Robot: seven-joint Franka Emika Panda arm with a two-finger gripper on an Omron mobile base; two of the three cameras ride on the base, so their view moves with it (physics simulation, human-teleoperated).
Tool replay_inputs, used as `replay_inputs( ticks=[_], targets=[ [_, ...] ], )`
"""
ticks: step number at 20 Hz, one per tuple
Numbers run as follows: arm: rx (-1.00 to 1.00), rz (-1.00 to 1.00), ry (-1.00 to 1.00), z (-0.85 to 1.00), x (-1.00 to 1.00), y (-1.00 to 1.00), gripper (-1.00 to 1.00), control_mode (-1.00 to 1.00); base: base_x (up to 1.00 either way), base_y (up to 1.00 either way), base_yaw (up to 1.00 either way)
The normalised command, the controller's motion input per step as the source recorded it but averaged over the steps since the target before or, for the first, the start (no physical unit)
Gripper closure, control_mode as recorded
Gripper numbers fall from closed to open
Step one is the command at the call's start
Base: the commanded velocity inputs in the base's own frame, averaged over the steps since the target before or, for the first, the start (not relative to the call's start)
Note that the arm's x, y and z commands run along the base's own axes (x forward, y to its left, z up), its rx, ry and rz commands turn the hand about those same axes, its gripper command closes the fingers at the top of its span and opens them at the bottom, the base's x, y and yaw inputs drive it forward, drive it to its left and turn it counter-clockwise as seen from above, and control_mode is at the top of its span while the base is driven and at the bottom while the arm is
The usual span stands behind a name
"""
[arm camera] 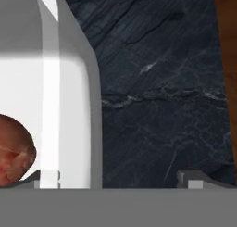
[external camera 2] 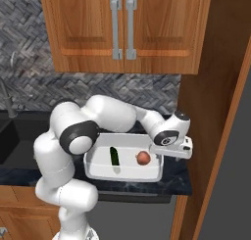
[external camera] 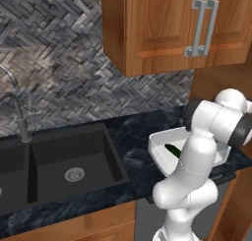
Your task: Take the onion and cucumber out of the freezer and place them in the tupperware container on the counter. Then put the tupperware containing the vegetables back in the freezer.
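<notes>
The white tupperware container point(external camera 2: 122, 178) stands on the dark marbled counter point(external camera 2: 24, 173) near its right end. Inside it lie the dark green cucumber point(external camera 2: 114, 156) and, to its right, the reddish onion point(external camera 2: 143, 157). My gripper point(external camera 2: 169, 154) hangs open just above the container's right end. In the hand view the gripper point(arm camera: 118, 179) has its tips spread wide: one over the tray's floor beside the onion point(arm camera: 14, 152), the other over bare counter point(arm camera: 162, 82), with the container's rim point(arm camera: 95, 105) between them. From the left, the cucumber point(external camera: 173, 150) peeks from the container point(external camera: 158, 140) behind my arm.
A black double sink point(external camera: 74, 161) with a faucet point(external camera: 17, 114) lies to the left. Wooden wall cabinets point(external camera 2: 122, 28) hang overhead. A tall wooden side panel point(external camera 2: 211, 116) closes off the counter's right end, with a grey surface point(external camera 2: 235, 185) beyond it.
</notes>
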Motion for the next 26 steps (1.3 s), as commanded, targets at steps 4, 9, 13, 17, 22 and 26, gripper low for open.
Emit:
replay_inputs(
  ticks=[4,9,13,17,22,26],
  targets=[
    [0.00,0.00,0.02,-0.10,-0.17,0.07,1.00,-1.00,0.00,0.00,0.00],
    [0.00,0.00,0.03,-0.19,-0.06,0.13,1.00,-1.00,0.00,0.00,0.00],
    [0.00,0.00,0.05,-0.31,0.00,0.14,1.00,-1.00,0.00,0.00,0.00],
    [0.00,0.00,0.04,-0.34,-0.06,0.23,1.00,-1.00,0.00,0.00,0.00],
    [0.01,0.00,-0.01,0.01,-0.54,0.29,1.00,-1.00,0.00,0.00,0.00],
    [0.07,-0.09,-0.07,0.44,-0.87,0.29,1.00,-1.00,0.00,0.00,0.00]
  ],
)
